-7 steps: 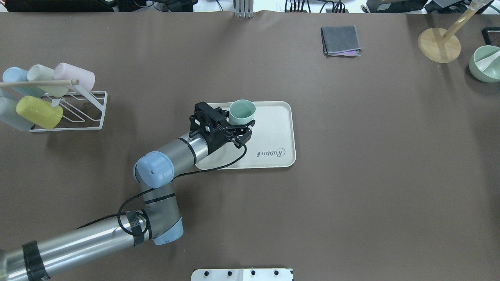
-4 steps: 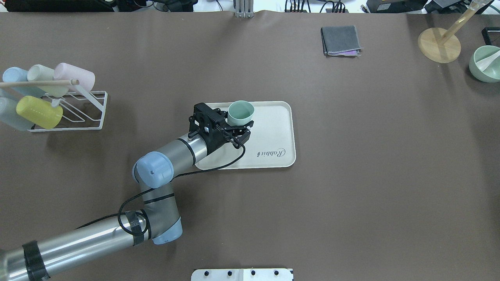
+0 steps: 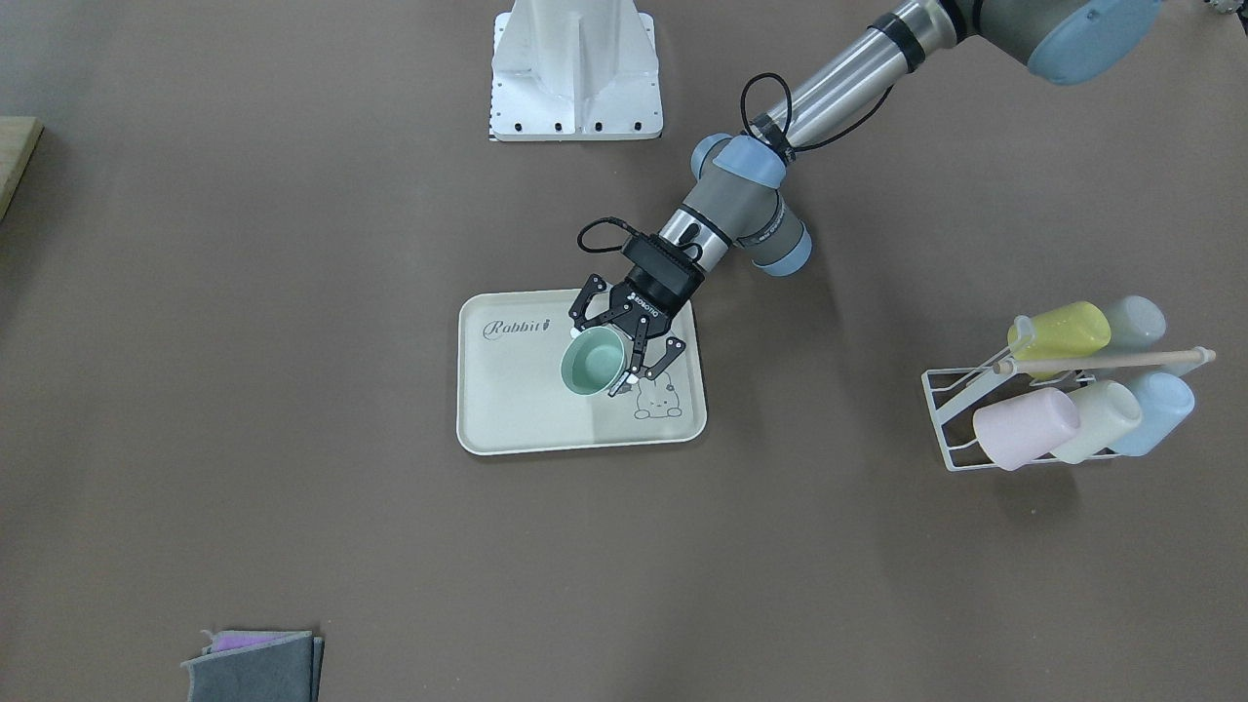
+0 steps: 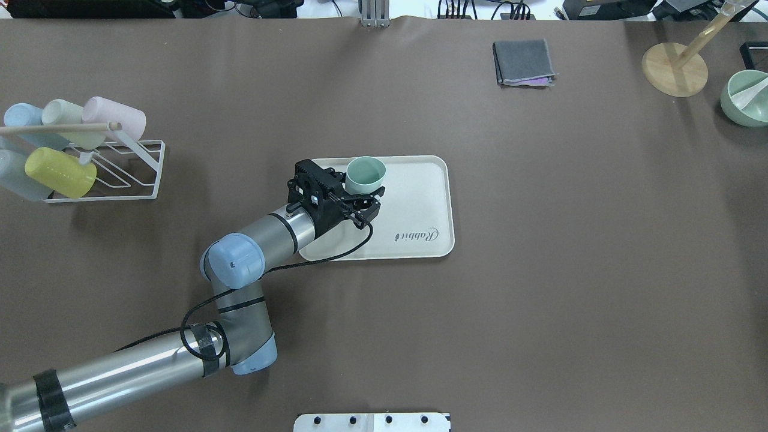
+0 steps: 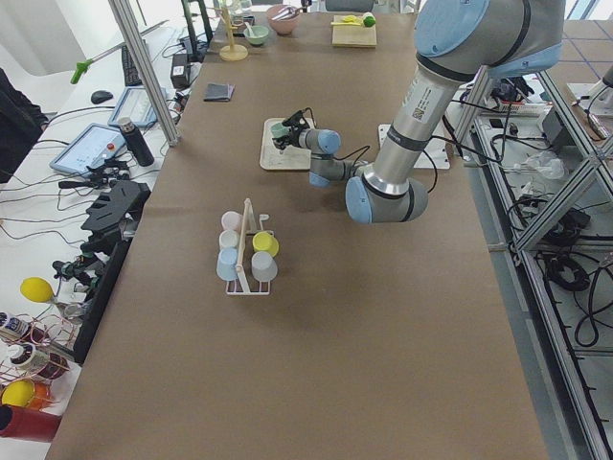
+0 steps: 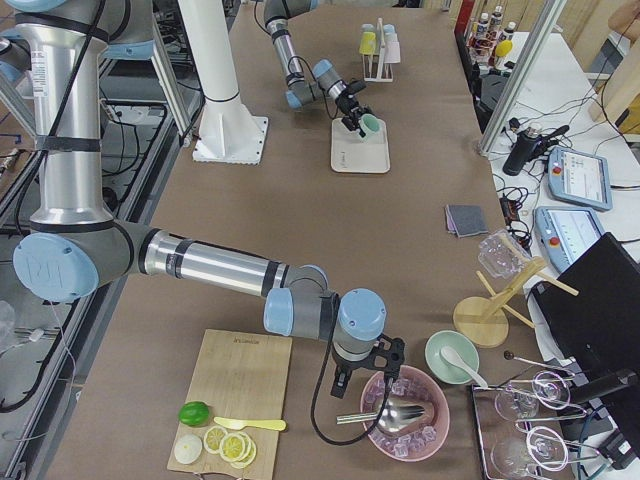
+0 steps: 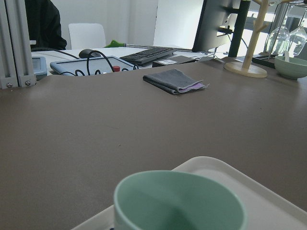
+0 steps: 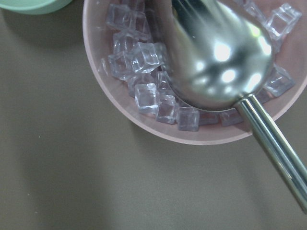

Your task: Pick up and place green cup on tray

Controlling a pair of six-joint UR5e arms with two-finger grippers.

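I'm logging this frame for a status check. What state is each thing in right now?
green cup: upright, empty, over the tray, gripped.
left gripper: shut on the green cup.
tray: flat on the table.
right gripper: above the ice bowl; open.
rack cups: upside down.
grey cloth: folded, on the table.

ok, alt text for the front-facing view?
The left tool holds the green cup upright over the middle of the cream tray, next to its bunny drawing. A white wire rack of pastel cups stands at the view's right, and a folded grey cloth lies at the bottom left.
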